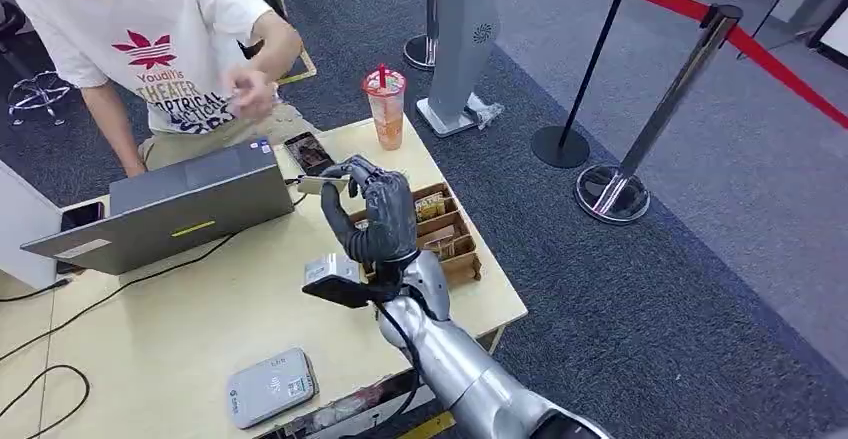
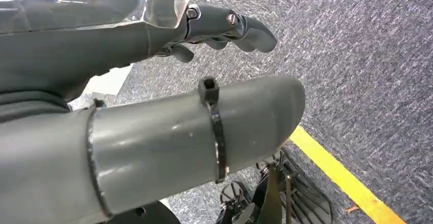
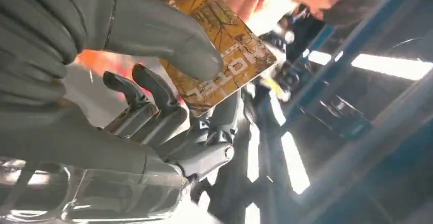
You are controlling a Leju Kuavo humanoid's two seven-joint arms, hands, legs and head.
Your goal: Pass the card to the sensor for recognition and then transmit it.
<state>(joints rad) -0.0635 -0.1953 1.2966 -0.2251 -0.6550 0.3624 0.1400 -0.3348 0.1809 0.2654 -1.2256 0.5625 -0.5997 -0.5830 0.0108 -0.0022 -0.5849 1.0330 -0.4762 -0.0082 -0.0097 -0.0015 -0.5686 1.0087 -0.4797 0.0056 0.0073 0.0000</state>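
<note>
Table [image 1: 200, 329] is seen w/ an open laptop [image 1: 190, 204] at its far-left side, a person [image 1: 150, 49] bent behind it. A wooden card box [image 1: 450, 234] sits at the right edge; a grey sensor [image 1: 270, 387] lies near the front edge. Right hand [image 1: 375, 214] is raised above the table, card [image 3: 224, 55] pinched btwn thumb and fingers. Left hand [image 2: 224, 27] hangs over carpet, fingers loosely extended, nothing held.

Note the colours: card [image 3: 224, 55] amber-yellow with pale lettering; fingers [image 1: 385, 209] dark grey; counter [image 1: 180, 329] pale wood; laptop [image 1: 195, 204] grey; floor line [image 2: 342, 175] yellow on speckled grey carpet [image 2: 357, 55].
</note>
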